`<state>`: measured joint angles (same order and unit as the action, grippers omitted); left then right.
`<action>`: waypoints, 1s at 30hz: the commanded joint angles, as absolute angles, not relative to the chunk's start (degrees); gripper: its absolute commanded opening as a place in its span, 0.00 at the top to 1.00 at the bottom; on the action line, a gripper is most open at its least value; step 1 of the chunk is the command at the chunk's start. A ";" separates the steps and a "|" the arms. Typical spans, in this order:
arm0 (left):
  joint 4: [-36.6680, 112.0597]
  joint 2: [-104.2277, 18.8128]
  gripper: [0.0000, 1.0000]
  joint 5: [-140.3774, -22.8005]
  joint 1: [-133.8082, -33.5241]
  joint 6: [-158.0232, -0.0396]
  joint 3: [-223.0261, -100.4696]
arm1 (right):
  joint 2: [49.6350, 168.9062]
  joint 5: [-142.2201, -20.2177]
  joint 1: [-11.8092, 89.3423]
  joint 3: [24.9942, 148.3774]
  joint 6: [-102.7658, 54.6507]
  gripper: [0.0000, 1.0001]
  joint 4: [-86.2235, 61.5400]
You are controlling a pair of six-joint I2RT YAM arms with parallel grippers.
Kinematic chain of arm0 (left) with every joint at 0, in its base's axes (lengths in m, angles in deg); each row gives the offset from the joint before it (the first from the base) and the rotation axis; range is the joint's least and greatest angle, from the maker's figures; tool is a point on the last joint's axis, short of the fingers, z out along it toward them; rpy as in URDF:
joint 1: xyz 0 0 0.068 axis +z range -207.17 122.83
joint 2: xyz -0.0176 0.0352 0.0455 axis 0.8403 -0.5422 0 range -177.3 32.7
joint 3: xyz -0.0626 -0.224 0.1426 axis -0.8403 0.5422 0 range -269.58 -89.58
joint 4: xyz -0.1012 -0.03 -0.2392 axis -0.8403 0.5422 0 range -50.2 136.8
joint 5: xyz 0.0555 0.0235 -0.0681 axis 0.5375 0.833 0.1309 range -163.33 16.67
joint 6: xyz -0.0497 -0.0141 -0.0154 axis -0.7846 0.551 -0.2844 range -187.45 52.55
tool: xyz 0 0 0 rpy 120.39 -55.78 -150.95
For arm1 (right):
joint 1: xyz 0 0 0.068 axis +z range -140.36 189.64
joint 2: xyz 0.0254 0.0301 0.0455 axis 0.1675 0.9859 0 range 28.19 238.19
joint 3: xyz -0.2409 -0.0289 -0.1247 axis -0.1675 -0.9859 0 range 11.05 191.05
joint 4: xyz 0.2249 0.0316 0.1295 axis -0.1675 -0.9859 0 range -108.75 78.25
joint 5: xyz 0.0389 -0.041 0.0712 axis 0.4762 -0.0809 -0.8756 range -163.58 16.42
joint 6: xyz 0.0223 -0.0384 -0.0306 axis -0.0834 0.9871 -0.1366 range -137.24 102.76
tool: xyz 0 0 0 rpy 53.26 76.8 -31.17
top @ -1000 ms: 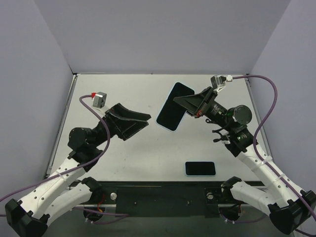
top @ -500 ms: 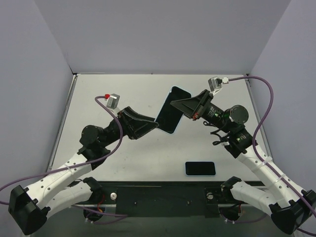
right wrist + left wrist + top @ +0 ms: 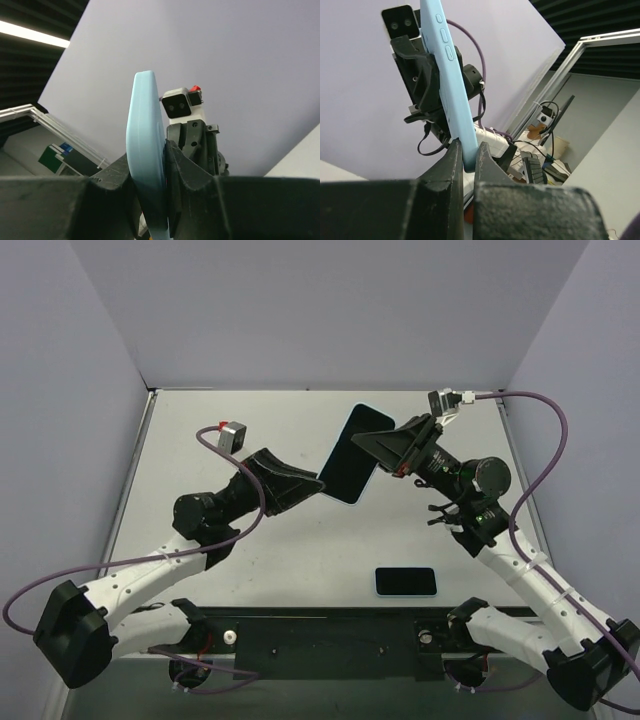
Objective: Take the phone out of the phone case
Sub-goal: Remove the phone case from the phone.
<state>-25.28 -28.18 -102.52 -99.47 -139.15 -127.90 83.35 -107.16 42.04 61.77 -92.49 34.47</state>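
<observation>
The phone, dark screen up, sits in its light blue phone case (image 3: pixel 350 455) and hangs tilted in the air above the middle of the table. My right gripper (image 3: pixel 376 449) is shut on the case's right long edge. My left gripper (image 3: pixel 322 483) is shut on its lower left corner. In the left wrist view the case (image 3: pixel 447 85) rises edge-on, side buttons showing, from between my left gripper's (image 3: pixel 466 150) closed fingers. In the right wrist view the case's blue edge (image 3: pixel 146 125) is clamped in my right gripper (image 3: pixel 148 152).
A second dark-screened phone with a pale blue rim (image 3: pixel 406 581) lies flat near the table's front edge, right of centre. Grey walls close in the white table (image 3: pixel 200 550) on three sides. Purple cables trail from both wrists.
My left arm has reached right to the held phone, and its jaws have closed on the case's lower corner. The right gripper has kept its hold, shifting only slightly.
</observation>
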 commanded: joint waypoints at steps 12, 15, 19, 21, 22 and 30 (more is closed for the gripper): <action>-52.49 -39.72 1.00 -118.15 -100.41 -136.54 -137.57 | 92.70 -98.20 47.43 62.64 -130.53 1.00 69.55; -54.07 -40.16 1.00 -119.29 -100.23 -135.75 -137.13 | 94.46 -97.22 48.13 63.17 -133.95 1.00 73.67; -54.16 -41.30 1.00 -120.79 -100.32 -135.13 -138.97 | 94.37 -96.69 48.75 62.30 -133.26 1.00 71.76; -54.16 -41.39 1.00 -120.88 -100.23 -134.52 -139.24 | 93.93 -96.26 48.93 61.50 -133.00 1.00 70.96; -53.72 -41.48 1.00 -120.62 -100.06 -134.25 -139.32 | 93.67 -96.08 48.93 60.80 -133.34 1.00 70.96; -44.85 -40.87 1.00 -121.50 -99.27 -126.96 -138.53 | 93.23 -94.67 49.19 59.92 -134.41 1.00 71.76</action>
<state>-40.27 -39.59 -117.27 -98.82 -136.12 -137.74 94.60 -96.25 46.50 59.02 -127.54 60.41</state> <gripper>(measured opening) 0.203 0.200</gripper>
